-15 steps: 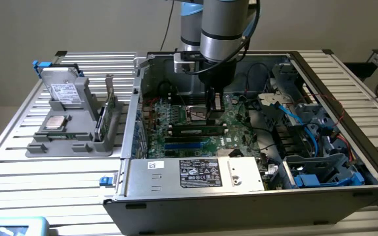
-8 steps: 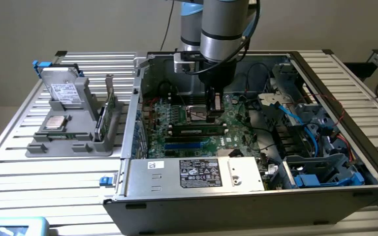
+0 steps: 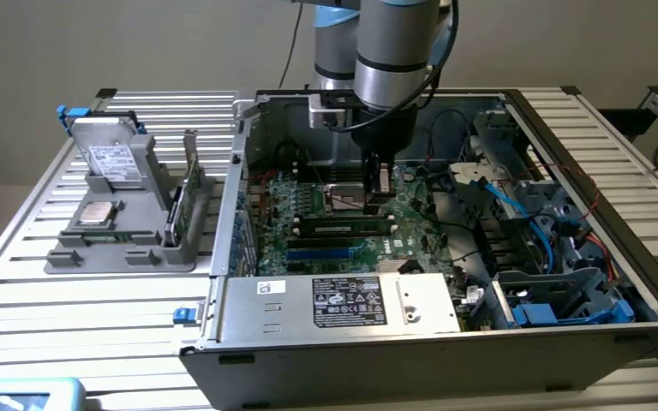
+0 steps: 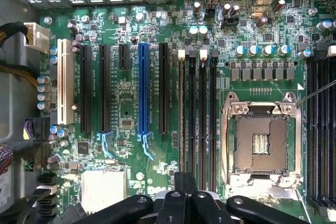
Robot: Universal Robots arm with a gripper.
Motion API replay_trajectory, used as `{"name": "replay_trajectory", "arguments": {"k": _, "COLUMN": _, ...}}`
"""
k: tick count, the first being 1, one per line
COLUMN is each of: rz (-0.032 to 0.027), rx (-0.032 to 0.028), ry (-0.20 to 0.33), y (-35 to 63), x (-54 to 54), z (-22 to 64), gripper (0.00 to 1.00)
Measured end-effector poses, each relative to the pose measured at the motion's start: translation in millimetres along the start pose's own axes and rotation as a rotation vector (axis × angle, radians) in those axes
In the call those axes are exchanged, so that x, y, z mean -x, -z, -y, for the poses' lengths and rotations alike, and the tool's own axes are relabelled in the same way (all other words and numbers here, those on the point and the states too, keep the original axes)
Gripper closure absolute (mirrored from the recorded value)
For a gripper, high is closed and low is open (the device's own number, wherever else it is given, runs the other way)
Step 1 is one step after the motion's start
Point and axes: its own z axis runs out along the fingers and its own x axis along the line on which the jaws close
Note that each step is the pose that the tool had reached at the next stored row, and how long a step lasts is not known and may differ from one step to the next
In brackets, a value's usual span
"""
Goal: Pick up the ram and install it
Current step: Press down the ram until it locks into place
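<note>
A dark stick with a pale label, the ram point(image 3: 344, 229), stands on edge in a slot of the green motherboard point(image 3: 306, 205) inside the open computer case. My gripper point(image 3: 377, 204) hangs just behind and above it, pointing straight down. In the wrist view my gripper point(image 4: 185, 187) is shut, its black fingers pressed together with nothing visible between them, right over the row of long black memory slots point(image 4: 202, 114). I cannot tell whether the fingertips touch the ram.
The empty CPU socket point(image 4: 261, 142) lies beside the memory slots. A power supply point(image 3: 341, 300) fills the case front, and blue cables point(image 3: 512, 201) and drive cages crowd the exterior view's right. A grey fixture point(image 3: 123, 231) with parts and a thin green board point(image 3: 192, 175) stands left of the case.
</note>
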Motion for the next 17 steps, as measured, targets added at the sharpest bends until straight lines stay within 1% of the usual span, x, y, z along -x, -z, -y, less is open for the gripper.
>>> {"name": "replay_trajectory", "arguments": {"k": 3, "rz": 0.0002, "rx": -0.0148, "ry": -0.001, "y": -1.7, "x": 0.3, "z": 0.0, "gripper": 0.89}}
{"name": "replay_trajectory", "arguments": {"k": 4, "rz": -0.0002, "rx": -0.0159, "ry": -0.001, "y": -2.5, "x": 0.3, "z": 0.1, "gripper": 0.89}}
{"name": "replay_trajectory", "arguments": {"k": 7, "rz": -0.0054, "rx": -0.0163, "ry": -0.001, "y": -6.2, "x": 0.7, "z": 0.0, "gripper": 0.89}}
{"name": "replay_trajectory", "arguments": {"k": 13, "rz": -0.0076, "rx": -0.0191, "ry": -0.001, "y": -11.4, "x": 2.1, "z": 0.0, "gripper": 0.89}}
{"name": "replay_trajectory", "arguments": {"k": 17, "rz": -0.0114, "rx": -0.0213, "ry": 0.0, "y": -12.4, "x": 3.1, "z": -0.1, "gripper": 0.89}}
